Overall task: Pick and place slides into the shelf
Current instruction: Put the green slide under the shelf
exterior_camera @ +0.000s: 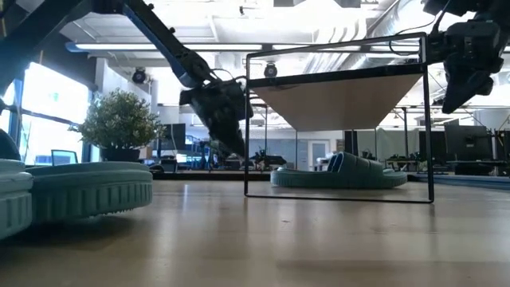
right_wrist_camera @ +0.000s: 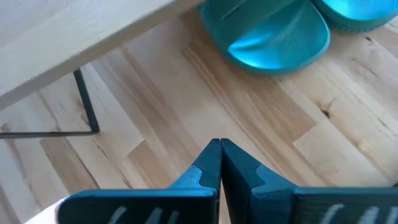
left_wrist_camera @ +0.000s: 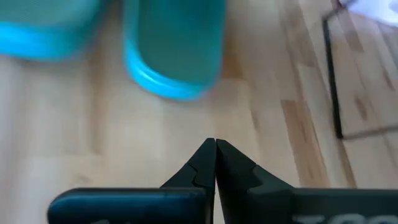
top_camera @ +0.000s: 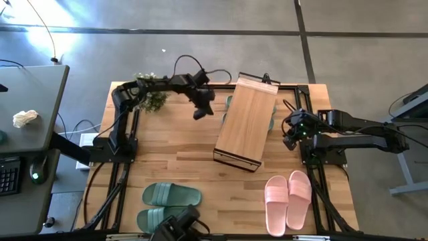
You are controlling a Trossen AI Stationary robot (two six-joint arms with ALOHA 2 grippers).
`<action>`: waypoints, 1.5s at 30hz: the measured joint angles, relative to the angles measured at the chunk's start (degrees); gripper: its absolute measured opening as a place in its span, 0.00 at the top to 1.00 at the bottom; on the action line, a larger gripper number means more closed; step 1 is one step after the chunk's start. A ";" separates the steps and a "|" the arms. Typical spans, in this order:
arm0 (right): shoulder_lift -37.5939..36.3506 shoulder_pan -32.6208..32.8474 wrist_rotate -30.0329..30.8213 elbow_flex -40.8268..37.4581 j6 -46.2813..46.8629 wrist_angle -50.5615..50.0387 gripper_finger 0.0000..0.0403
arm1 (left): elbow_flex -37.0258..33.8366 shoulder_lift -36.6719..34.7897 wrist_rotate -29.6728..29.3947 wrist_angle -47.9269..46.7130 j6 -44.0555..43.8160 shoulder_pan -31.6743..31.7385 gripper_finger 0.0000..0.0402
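The light-wood shelf [top_camera: 244,124] stands mid-table on its dark frame legs [exterior_camera: 245,127]. One green pair of slides lies under it on their soles, poking out at both long sides [top_camera: 229,107] [top_camera: 271,124] [exterior_camera: 339,175]. A second green pair [top_camera: 170,194] lies near the table's near-left edge, and the pink pair [top_camera: 287,197] lies near-right. My left gripper [top_camera: 200,110] [left_wrist_camera: 216,146] hovers shut beside the shelf's left side, above bare wood close to the green slides' ends [left_wrist_camera: 174,50]. My right gripper [top_camera: 292,137] [right_wrist_camera: 219,146] hovers shut to the shelf's right, close to a green slide [right_wrist_camera: 273,31].
A potted plant [top_camera: 150,94] stands at the far-left corner behind my left arm. Bare wood lies between the shelf and the two near pairs. A camera mount [top_camera: 177,224] sits at the near edge. A desk [top_camera: 27,120] stands off the table's left side.
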 joint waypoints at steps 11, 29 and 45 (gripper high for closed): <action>0.11 0.00 2.35 -0.01 3.83 3.86 1.00 | 4.11 0.86 -3.97 -6.94 13.42 -1.38 1.00; 0.16 0.00 7.05 -0.01 3.02 3.87 1.00 | 4.50 3.39 -11.43 -3.19 12.69 -5.82 1.00; 0.17 0.00 9.30 -0.02 3.03 3.88 1.00 | 4.48 -13.20 -21.63 -11.47 5.08 -6.73 1.00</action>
